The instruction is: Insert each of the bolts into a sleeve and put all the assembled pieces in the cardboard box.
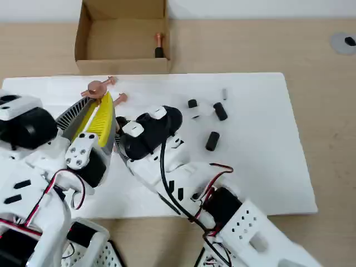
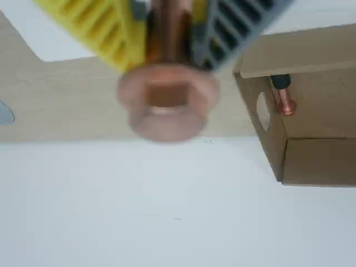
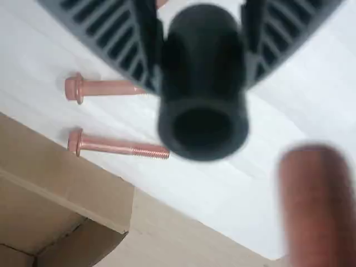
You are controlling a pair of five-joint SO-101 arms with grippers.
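Observation:
My left gripper (image 1: pixel 99 95), with one yellow and one grey finger, is shut on a copper bolt (image 1: pixel 97 88); the bolt's flanged head (image 2: pixel 167 103) points out past the fingertips. My right gripper (image 3: pixel 203 33) is shut on a black sleeve (image 3: pixel 203 83), its open bore facing the camera. Its dark body (image 1: pixel 150 130) sits just right of the left gripper. A blurred copper shaft (image 3: pixel 317 200) shows close beside the sleeve. Two loose bolts (image 1: pixel 108 81) (image 1: pixel 119 98) lie on the white mat near both grippers. The cardboard box (image 1: pixel 83 41) holds one assembled piece (image 1: pixel 158 45).
Three loose black sleeves (image 1: pixel 192 103) (image 1: pixel 220 111) (image 1: pixel 212 141) lie on the white mat (image 1: pixel 261 156) to the right of the arms, with small white pieces (image 1: pixel 203 109) among them. A grey disc (image 1: pixel 343 42) sits on the wooden table at the far right.

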